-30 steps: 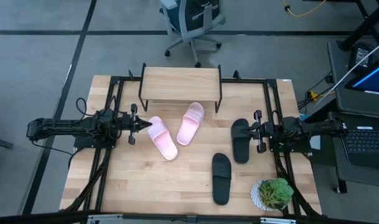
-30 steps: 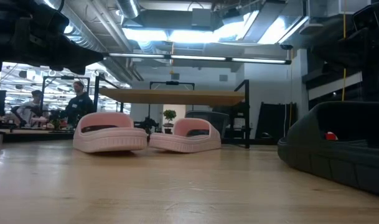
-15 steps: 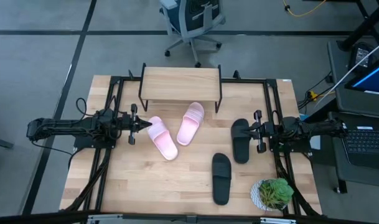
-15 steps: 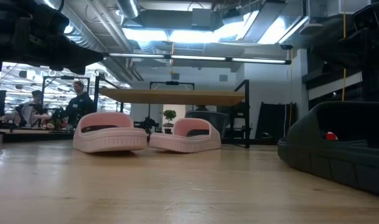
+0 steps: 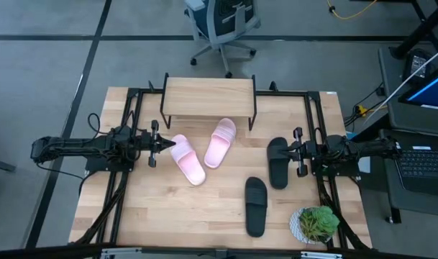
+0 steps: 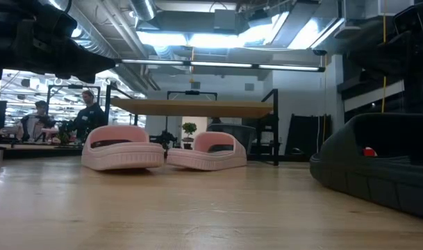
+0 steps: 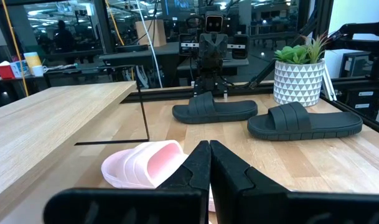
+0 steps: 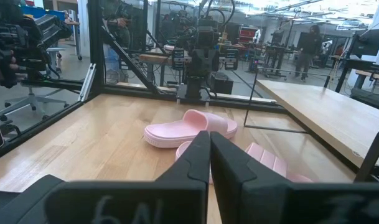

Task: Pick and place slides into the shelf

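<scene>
Two pale pink slides [image 5: 188, 160] [image 5: 220, 142] lie soles down mid-table, in front of the shelf [image 5: 208, 96], which stands on its black legs at the far edge. Two black slides [image 5: 278, 162] [image 5: 256, 206] lie flat to the right. My left gripper [image 5: 168, 144] is shut and level at the table's left, its tip just above and beside the nearer pink slide [image 7: 145, 165]. My right gripper [image 5: 285, 151] is shut and level at the right, above the end of a black slide. Neither holds anything. The right wrist view shows both pink slides [image 8: 189, 127] [image 8: 264, 158] ahead of the right gripper [image 8: 209, 135].
A potted plant [image 5: 316, 223] stands at the near right corner. Black frame rails [image 5: 129, 115] [image 5: 313, 115] run along the table's left and right sides. An office chair [image 5: 220, 29] stands beyond the far edge. A laptop [image 5: 427, 162] sits off the table to the right.
</scene>
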